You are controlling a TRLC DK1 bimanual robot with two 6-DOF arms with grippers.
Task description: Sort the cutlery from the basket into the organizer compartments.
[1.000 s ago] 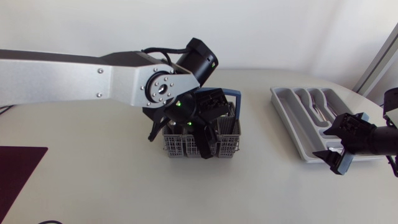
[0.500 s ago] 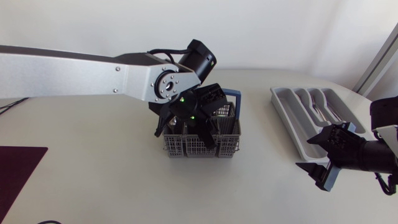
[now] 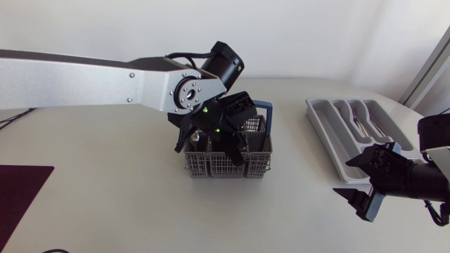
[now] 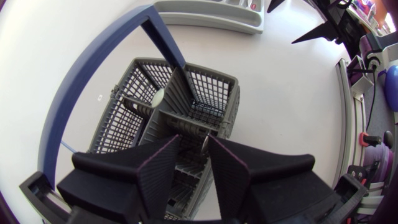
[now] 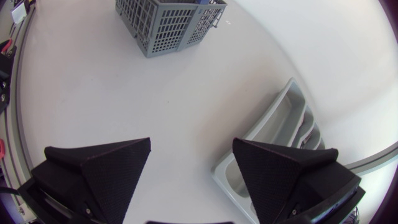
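The grey mesh cutlery basket [image 3: 228, 160] with its blue handle [image 3: 266, 107] stands mid-table. My left gripper [image 3: 211, 144] reaches down into it from above. In the left wrist view the left gripper [image 4: 194, 140] is open by a narrow gap. A metal handle tip [image 4: 204, 143] stands in that gap against one finger. A pale spoon end [image 4: 158, 96] shows in a farther compartment. The grey organizer [image 3: 330, 133] lies at the right with some cutlery [image 3: 362, 123] in its slots. My right gripper [image 3: 358, 179] hangs open and empty in front of the organizer, wide apart in its own view [image 5: 191, 146].
A dark red mat [image 3: 21, 197] lies at the table's front left corner. The left arm's long silver link [image 3: 84, 84] spans the left half of the table above the surface. Bare tabletop separates the basket [image 5: 168, 18] and the organizer [image 5: 280, 124].
The right gripper has drawn back from the organizer toward the table's front edge and a little to the left. The left gripper's fingers have come closer together inside the basket.
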